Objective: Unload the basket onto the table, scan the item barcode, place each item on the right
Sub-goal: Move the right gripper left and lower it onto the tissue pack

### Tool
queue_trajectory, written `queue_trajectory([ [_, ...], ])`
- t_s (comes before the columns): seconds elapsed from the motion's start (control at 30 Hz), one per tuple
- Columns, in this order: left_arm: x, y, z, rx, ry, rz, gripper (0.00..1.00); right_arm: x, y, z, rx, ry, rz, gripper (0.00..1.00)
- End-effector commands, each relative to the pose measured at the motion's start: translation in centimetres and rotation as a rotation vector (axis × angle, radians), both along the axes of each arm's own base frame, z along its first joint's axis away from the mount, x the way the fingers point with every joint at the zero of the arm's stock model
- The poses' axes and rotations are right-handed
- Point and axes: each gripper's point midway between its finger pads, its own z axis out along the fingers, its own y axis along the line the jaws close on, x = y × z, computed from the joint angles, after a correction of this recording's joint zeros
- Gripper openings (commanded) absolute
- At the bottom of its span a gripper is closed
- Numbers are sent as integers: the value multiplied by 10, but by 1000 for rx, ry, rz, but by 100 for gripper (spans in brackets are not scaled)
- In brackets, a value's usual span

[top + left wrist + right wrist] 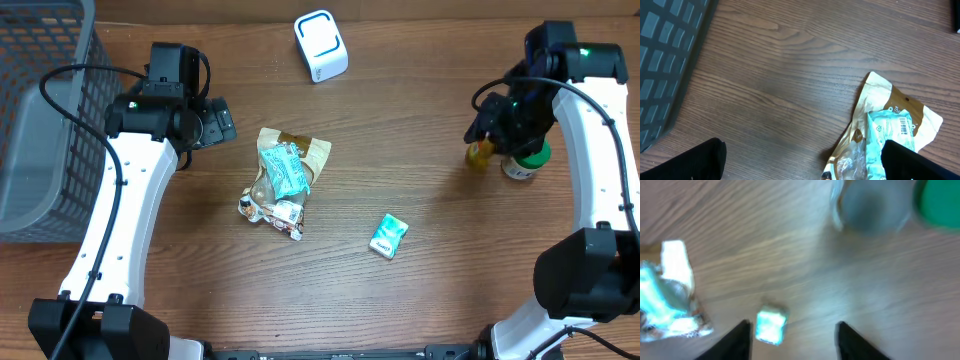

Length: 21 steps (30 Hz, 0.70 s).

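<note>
The left end effector (800, 156) has its fingers wide apart and empty, their tips cropped at the frame's bottom edge. A crumpled tan-and-teal snack pouch (890, 125) lies at its 3 o'clock with a barcode showing. The right end effector (793, 328) is blurred, with its fingers apart on nothing. It hangs over a half-hidden yellow bottle (480, 153). A white box scanner (320, 45) sits at 12 o'clock on the worktop (420, 120).

Left pincer (805, 162) with fingers wide apart; right pincer (792, 340) narrower, fingers apart, empty.
</note>
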Motion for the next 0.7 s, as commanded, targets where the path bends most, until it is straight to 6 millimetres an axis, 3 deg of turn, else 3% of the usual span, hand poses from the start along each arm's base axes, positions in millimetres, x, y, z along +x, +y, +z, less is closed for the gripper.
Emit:
queue_trajectory([
  [0.0,2,-1,4,13,-7,-25,100,-15,17,1,71,41,15,37],
  [0.17,2,-1,4,13,-8,-25,100,-38,37,-22,93,144,58,36],
  [0.4,2,-1,4,13,-8,-25,99,-59,94,-59,130,200,185,37],
  [0.67,2,-1,4,13,-8,-25,100,-79,145,-110,109,203,223,38],
])
